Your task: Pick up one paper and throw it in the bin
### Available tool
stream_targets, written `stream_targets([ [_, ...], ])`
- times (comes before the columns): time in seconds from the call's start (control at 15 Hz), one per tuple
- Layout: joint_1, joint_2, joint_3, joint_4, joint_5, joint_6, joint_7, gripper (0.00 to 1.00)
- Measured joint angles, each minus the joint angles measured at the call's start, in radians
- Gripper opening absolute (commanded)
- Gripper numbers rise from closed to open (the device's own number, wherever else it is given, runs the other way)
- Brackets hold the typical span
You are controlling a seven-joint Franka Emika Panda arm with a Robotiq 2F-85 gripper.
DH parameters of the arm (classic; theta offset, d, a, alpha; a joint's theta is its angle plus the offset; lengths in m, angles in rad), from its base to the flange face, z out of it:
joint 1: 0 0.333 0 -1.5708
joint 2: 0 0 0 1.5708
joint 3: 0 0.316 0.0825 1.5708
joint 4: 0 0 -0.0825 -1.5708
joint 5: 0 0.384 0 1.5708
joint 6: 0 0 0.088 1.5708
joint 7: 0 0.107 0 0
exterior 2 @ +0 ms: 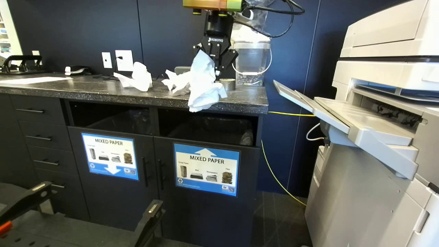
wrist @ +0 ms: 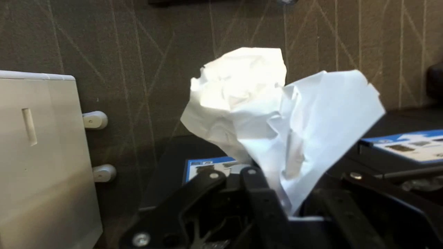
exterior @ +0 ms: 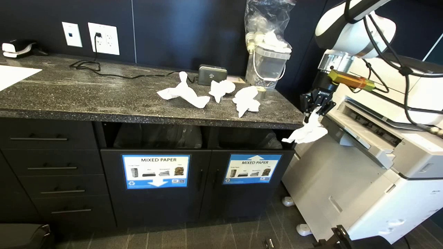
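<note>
My gripper [exterior: 314, 110] is shut on a crumpled white paper [exterior: 308, 130], which hangs below the fingers near the counter's right end. The held paper [exterior 2: 205, 82] overlaps the counter's front edge in an exterior view, with the gripper [exterior 2: 216, 67] above it. In the wrist view the paper [wrist: 270, 110] spreads out from between the fingers [wrist: 297, 193]. Three more crumpled papers, a left one [exterior: 183, 90], a middle one [exterior: 220, 90] and a right one [exterior: 246, 101], lie on the counter. Two dark bins, left [exterior: 159, 135] and right [exterior: 246, 138], sit in openings below the counter.
A grey copier [exterior: 367, 166] with a projecting tray [exterior 2: 356, 127] stands right of the cabinet. A clear bucket [exterior: 270, 64], a small grey box [exterior: 212, 75] and a tape roll [exterior 2: 227, 84] stand on the counter [exterior: 114, 97]. Dark chair parts [exterior 2: 147, 219] are in front.
</note>
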Motion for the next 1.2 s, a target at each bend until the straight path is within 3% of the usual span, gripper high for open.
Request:
stream_targets([
  [0.27, 0.016, -0.147, 0.023, -0.234, 0.068, 0.092, -0.129, 0.14],
  [0.6, 0.072, -0.259, 0.026, -0.519, 0.252, 0.307, -0.304, 0.14],
  [0.87, 0.176, -0.244, 0.036, -0.656, 0.557, 0.569, -0.471, 0.15],
  [1.2, 0.330, -0.173, 0.044, -0.644, 0.985, 0.728, -0.763, 0.15],
])
